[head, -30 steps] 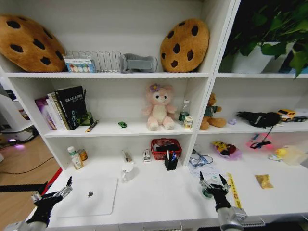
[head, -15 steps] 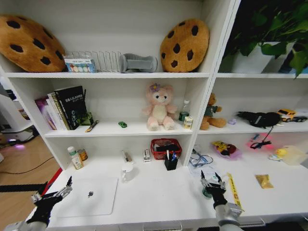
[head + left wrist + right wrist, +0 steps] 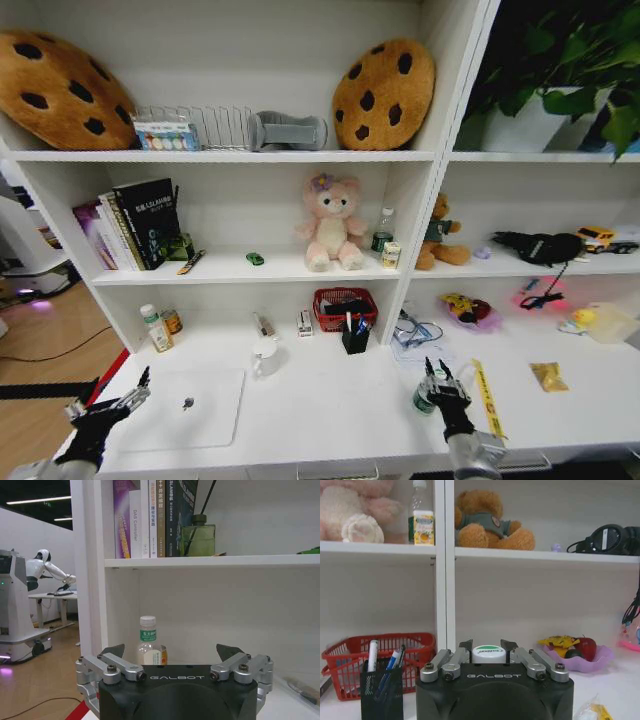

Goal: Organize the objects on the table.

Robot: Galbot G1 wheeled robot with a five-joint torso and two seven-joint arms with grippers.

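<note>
The right gripper (image 3: 437,378) hangs low over the front edge of the table (image 3: 340,400), toward its right half, with its fingers set narrowly apart on either side of a small white-capped bottle (image 3: 423,399) with a green label. In the right wrist view the fingertips (image 3: 465,645) flank the bottle's cap (image 3: 488,653) closely; the pads are closed on it, and no clear gap shows between either tip and the cap. The bottle stands upright on the tabletop, just left of the yellow strip (image 3: 486,396) that runs back from the front edge, and well left of the yellow packet (image 3: 548,376). The left gripper (image 3: 112,403) waits near the table's front left corner, its fingers spread wide and holding nothing; in its wrist view the two fingertips (image 3: 114,650) stand far apart. Beside it the silver laptop (image 3: 190,408) lies closed and flat along the front edge. Farther back, near the shelving, a black pen holder (image 3: 354,338) with blue and black pens (image 3: 390,664) stands in front of a red basket (image 3: 345,307).
</note>
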